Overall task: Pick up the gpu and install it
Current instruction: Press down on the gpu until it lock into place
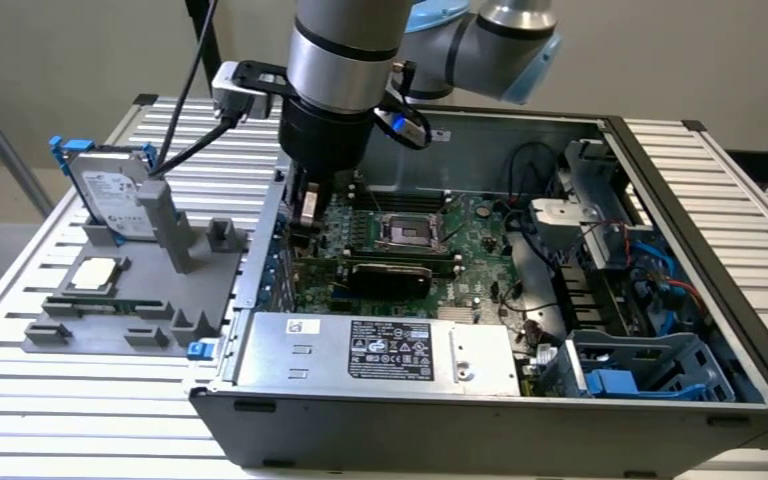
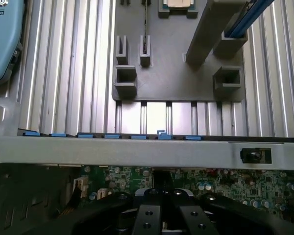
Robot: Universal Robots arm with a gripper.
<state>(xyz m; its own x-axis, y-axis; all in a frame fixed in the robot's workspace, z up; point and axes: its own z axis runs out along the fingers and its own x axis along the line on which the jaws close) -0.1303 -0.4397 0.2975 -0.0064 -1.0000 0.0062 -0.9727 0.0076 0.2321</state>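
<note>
inside the open computer case (image 1: pixel 704 200), low over the motherboard (image 1: pixel 398 235), the gripper (image 2: pixel 161 215) stands with jaws closed. off to its side, on edge, sits what looks like the gpu (image 1: pixel 311 205), long axis running inward from the case's slotted rear wall.

"UNIVERSAL ROBOTS" on light-blue arm cover (image 2: pixel 2 39); power-supply label (image 1: pixel 391 350) text unreadable.
</note>
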